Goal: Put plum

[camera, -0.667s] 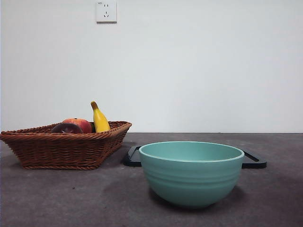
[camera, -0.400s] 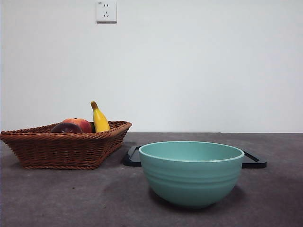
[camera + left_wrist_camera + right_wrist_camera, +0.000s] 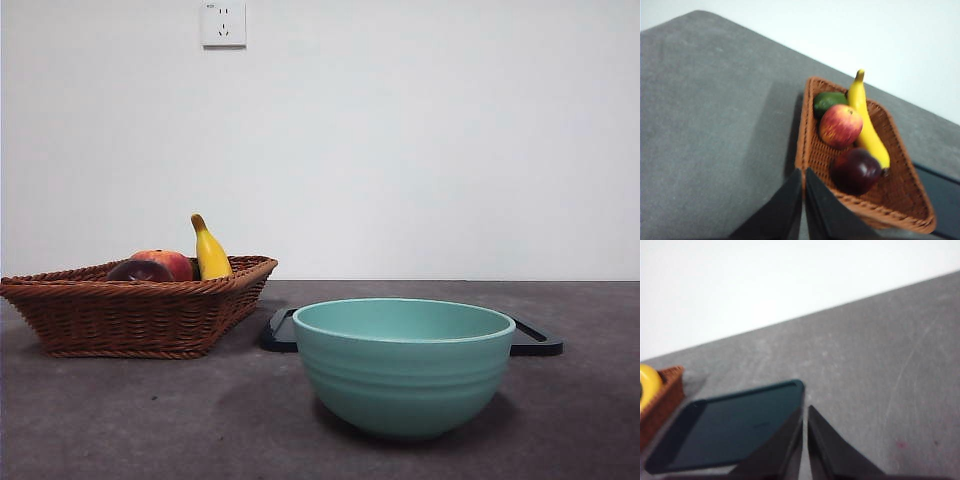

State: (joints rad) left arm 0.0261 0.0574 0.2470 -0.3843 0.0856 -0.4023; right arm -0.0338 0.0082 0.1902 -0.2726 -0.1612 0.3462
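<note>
The dark maroon plum (image 3: 856,170) lies in a brown wicker basket (image 3: 903,212), beside a red-orange peach-like fruit (image 3: 840,125), a yellow banana (image 3: 866,125) and a green fruit (image 3: 828,101). In the front view the plum (image 3: 140,271) peeks over the basket rim (image 3: 130,315) at the left. My left gripper (image 3: 803,172) is shut and empty, held above the table well short of the basket. My right gripper (image 3: 805,411) is shut and empty, held well short of a dark tray (image 3: 735,427). Neither gripper shows in the front view.
A teal bowl (image 3: 404,364) stands front and centre on the grey table. The dark flat tray (image 3: 535,340) lies behind it. The banana (image 3: 209,251) and peach-like fruit (image 3: 170,263) rise above the basket rim. A wall socket (image 3: 224,24) is on the white wall.
</note>
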